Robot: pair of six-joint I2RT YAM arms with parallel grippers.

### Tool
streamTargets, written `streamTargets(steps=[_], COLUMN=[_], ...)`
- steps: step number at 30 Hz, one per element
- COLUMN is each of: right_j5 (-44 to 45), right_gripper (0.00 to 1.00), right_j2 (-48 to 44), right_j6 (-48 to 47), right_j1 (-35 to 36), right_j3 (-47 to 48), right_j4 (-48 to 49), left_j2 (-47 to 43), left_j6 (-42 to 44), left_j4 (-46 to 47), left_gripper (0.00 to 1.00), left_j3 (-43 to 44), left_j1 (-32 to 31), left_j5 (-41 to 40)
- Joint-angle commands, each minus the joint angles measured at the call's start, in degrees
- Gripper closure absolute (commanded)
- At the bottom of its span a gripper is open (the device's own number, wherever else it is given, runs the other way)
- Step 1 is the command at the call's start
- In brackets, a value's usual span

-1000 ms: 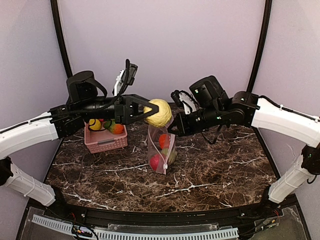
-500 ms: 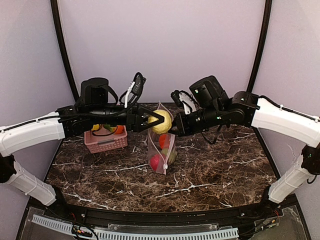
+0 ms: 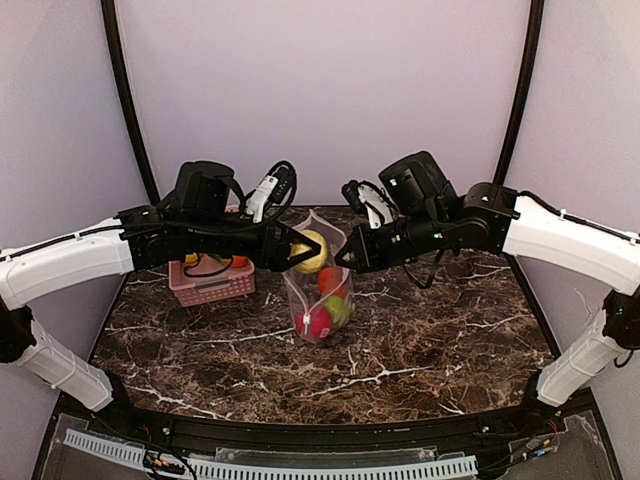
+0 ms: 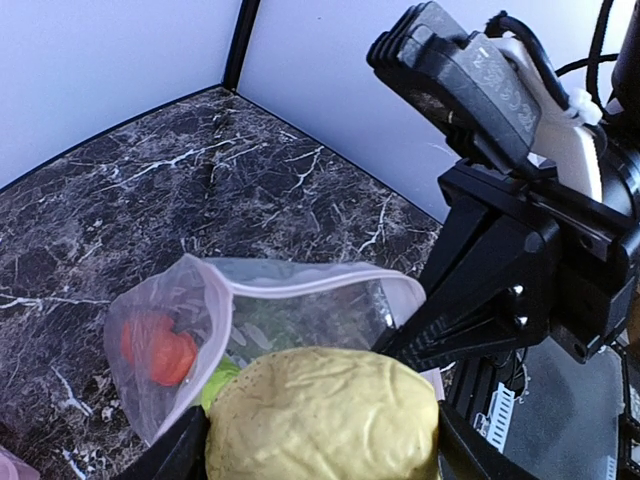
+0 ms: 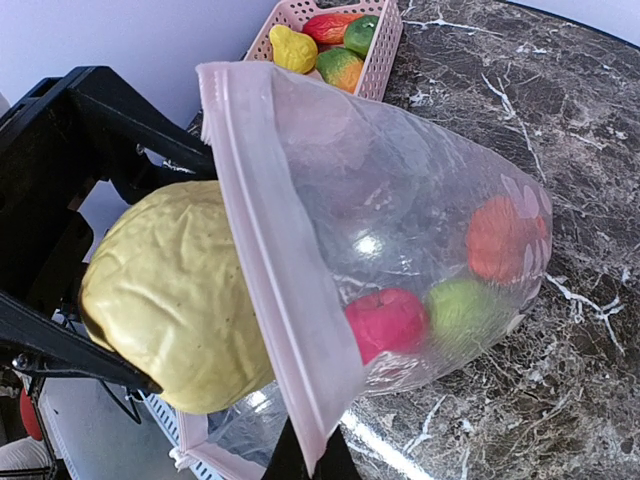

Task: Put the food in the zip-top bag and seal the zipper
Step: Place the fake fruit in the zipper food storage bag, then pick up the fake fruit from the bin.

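While the yellow food (image 5: pixel 175 295) sits at the mouth of the zip-top bag (image 5: pixel 420 200), other food (image 5: pixel 385 322) lies inside. The left gripper (image 3: pixel 298 251) clasps the yellow food between spread fingers. The right gripper (image 3: pixel 345 258), pressed together, pinches the pink zipper (image 5: pixel 270 250), holding the mouth up over the marble table (image 3: pixel 430 330), near a pink basket (image 3: pixel 212 285).

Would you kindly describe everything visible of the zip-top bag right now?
The zip-top bag is clear, crinkly plastic with a pale pink zipper strip around its mouth, which is open. The right jaws pinch that rim, holding the bag up while its bottom rests on the marble table. Inside lie a red fruit, a green fruit and an orange-red fruit. A wrinkled yellow food, held in the left jaws, sits at the mouth, partly past the rim.
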Motion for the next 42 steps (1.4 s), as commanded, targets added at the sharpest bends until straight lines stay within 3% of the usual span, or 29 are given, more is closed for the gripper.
streamTargets(steps=[1,10,23,34,37,42], right_j5=[-0.44,-0.63,-0.45,-0.27,-0.28,-0.11], right_gripper=[1.0,1.0,1.0,1.0,1.0,1.0], right_j2=[-0.29,0.46,0.55,0.64,0.55,0.25], right_j6=[-0.23,-0.32,-0.24,-0.23,-0.19,-0.31], right_j1=[-0.28,-0.26,-0.28,-0.26,-0.31,-0.27], right_j3=[1.39,1.8,1.5,1.32,1.18,1.03], right_j4=[0.97,0.95,0.99,1.11,1.04,1.05], left_j2=[0.82,1.13,-0.04,-0.8,-1.76,-4.31], left_j6=[2.82,4.4,1.93,-6.35,-9.11,-9.4], left_j4=[-6.13,-7.74,-5.24,-3.77,-1.85,-5.78], left_gripper=[0.33,0.09,0.08,0.07,0.07,0.07], left_j3=[2.78,3.95,4.5,8.35,8.13,7.99], left_j1=[-0.16,-0.17,-0.11,0.29,1.58,6.9], left_j5=[-6.62,-7.02,-1.0,14.51,18.89,18.09])
